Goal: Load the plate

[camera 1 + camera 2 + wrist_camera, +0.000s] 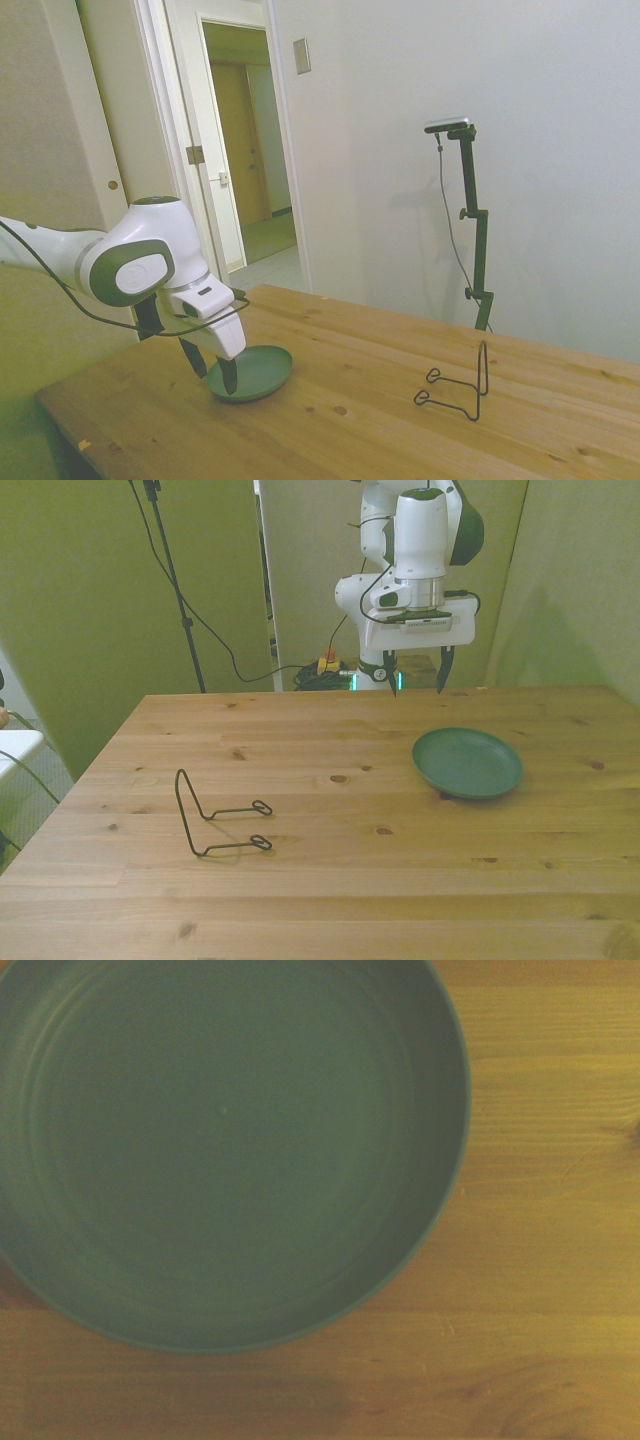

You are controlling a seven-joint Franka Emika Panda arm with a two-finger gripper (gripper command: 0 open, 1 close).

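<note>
Fingers [389, 670]: two, dark, spread wide apart, pointing down, holding nothing. Gripper [417, 672]: hangs above the table, over or just behind the plate's robot-side edge; exact overlap hard to judge, since the side view puts the fingertips in front of the plate while the front view shows them clear above it. No contact with the plate visible in any view.

Plate [467, 762]: one, round, shallow, dark green, matte, raised rim. Lies flat on the table [330, 880], on the front view's right, nearer the robot's edge than the camera's. Empty; the wrist view shows a bare inner surface with faint concentric rings. Wider than the finger gap, so a grasp would most likely have to take the rim.

Rack [222, 815]: one, thin dark wire, an upright loop with two horizontal prongs ending in small rings. Stands on the front view's left, well apart from the plate. Nothing in it. Presumably the place the plate is to be loaded into, standing on edge against the loop.

Surroundings: cables and a small red-topped object behind the table near the robot's base; an open doorway in the side view.

Task status: early. Plate not yet grasped, not lifted, not moved. Remaining, as judged: lower onto the rim, close, lift, carry across to the rack, tilt upright, seat between prongs, let go.
</note>
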